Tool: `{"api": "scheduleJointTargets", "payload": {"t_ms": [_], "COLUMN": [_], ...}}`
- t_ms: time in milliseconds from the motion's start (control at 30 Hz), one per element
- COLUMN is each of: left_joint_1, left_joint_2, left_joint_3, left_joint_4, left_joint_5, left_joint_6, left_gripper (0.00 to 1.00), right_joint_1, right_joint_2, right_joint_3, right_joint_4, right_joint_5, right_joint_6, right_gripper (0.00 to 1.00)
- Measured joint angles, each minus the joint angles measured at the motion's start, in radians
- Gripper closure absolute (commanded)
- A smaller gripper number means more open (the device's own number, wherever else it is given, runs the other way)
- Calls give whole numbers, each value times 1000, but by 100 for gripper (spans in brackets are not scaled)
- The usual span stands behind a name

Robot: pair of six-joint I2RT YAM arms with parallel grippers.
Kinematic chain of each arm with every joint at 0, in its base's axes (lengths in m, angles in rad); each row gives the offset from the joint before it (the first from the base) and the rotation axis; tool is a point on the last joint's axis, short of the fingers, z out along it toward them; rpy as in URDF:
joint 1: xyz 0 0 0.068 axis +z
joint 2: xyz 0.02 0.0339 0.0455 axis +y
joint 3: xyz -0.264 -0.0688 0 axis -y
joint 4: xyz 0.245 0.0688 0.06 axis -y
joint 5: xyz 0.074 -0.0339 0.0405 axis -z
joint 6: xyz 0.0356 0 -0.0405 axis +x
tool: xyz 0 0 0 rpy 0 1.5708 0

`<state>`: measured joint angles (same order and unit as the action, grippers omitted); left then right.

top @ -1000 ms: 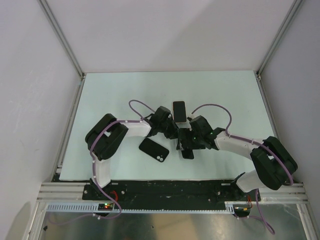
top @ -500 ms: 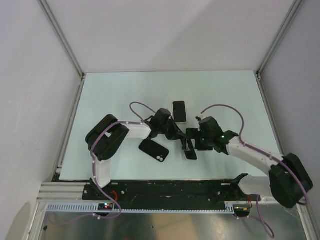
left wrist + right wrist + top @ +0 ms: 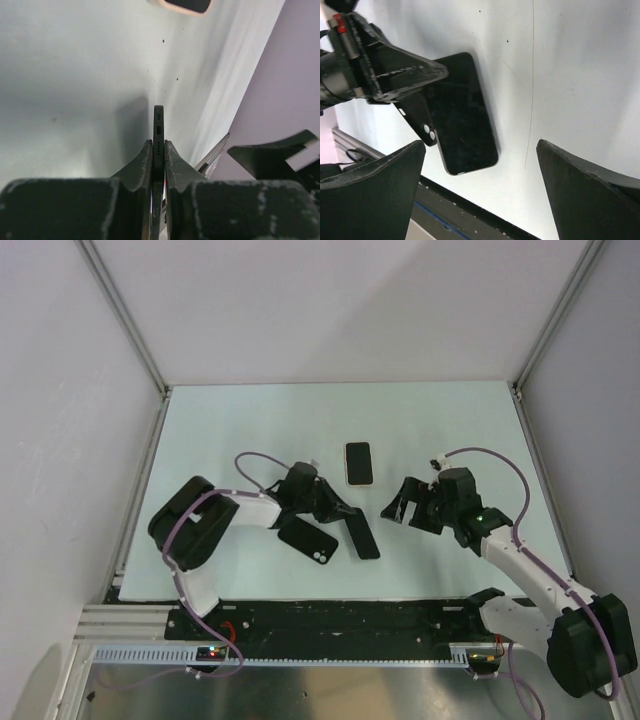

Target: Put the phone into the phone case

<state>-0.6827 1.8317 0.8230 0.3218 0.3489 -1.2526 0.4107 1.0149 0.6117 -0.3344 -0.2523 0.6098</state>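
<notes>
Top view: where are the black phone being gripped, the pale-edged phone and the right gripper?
gripped black phone point(image 3: 362, 538), top view, middle of its face.
pale-edged phone point(image 3: 358, 462), top view, centre of its dark screen.
right gripper point(image 3: 398, 506), top view, midway between its open fingertips.

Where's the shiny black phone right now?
In the top view, the phone lies near the middle of the table, pinched by the left claw, right of the black slab and below the cream-edged one.

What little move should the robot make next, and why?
Probably the left gripper should shift the phone over the black case beside it. It is shut on the phone's edge, the right gripper is open and apart, and the case lies flat nearby.
</notes>
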Motion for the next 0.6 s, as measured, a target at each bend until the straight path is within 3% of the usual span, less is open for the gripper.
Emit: {"api": "scheduleJointTargets", "payload": {"t_ms": [200,600], "left_joint_1": [89,181], "left_joint_2": [-185,-688], "left_joint_3": [-143,-489], "left_joint_4": [60,192], "left_joint_5": [-2,-85], "left_joint_6": [15,80], "left_gripper": [100,100], "right_joint_1": [-33,108], "right_joint_2": [55,258], "right_joint_3": [-51,-53], "right_joint_4": [130,481], "right_joint_5": [-132,-285], "right_joint_6": [57,228], "right_gripper": [1,5]}}
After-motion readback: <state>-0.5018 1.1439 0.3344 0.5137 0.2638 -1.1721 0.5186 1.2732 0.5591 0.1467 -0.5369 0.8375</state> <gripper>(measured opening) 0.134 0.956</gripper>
